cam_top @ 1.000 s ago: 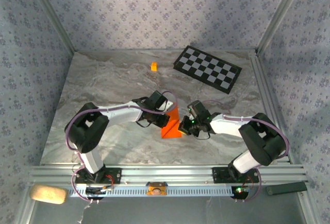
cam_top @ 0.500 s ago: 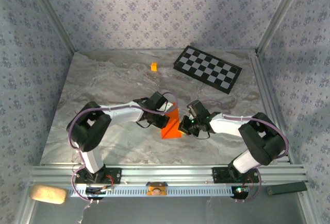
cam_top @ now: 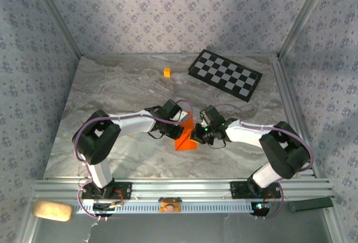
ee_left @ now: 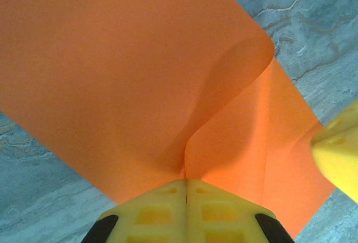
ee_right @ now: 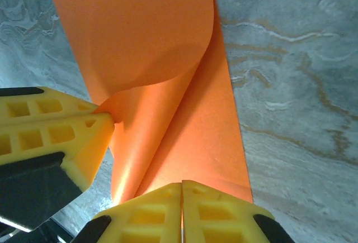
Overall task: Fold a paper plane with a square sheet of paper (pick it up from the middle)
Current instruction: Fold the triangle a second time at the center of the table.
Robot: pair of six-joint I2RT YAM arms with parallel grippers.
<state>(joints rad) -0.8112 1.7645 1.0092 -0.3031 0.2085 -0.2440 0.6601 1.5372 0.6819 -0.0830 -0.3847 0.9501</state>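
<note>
Grey marbled surface (cam_top: 112, 98) makes the floor of this booth, with blue-grey flowered wallpaper (cam_top: 168, 14) behind it. A black-and-white checkered board (cam_top: 225, 76) lies at the far right, and a tiny orange cube (cam_top: 166, 72) sits well apart from the work. Near the middle, between the two arms, is the square sheet of paper (cam_top: 184, 141), bright orange and lying mostly flat with one flap curled over. The left fingers (ee_left: 151, 215) are pressed together on it where two layers meet in a soft, rolled fold. The right fingers (ee_right: 145, 215) are likewise closed on its lower edge from the opposite side, just beside the left pair.

To my eye the step in hand is setting a fold, and the plane looks far from done. Doing it well would mean using one pinch as the anchor and drawing the loose flap until its edges line up. The loop could then be flattened against the surface so the crease runs straight. Pulling the two grips apart too hard could tear or skew so light a sheet.

That paper is thin, matte and smooth. Its upper flap curls over in a rounded loop, not a sharp crease, and a faint straight line runs along the layer beneath. Both pairs of fingers are blocky yellow plastic with square recesses.
</note>
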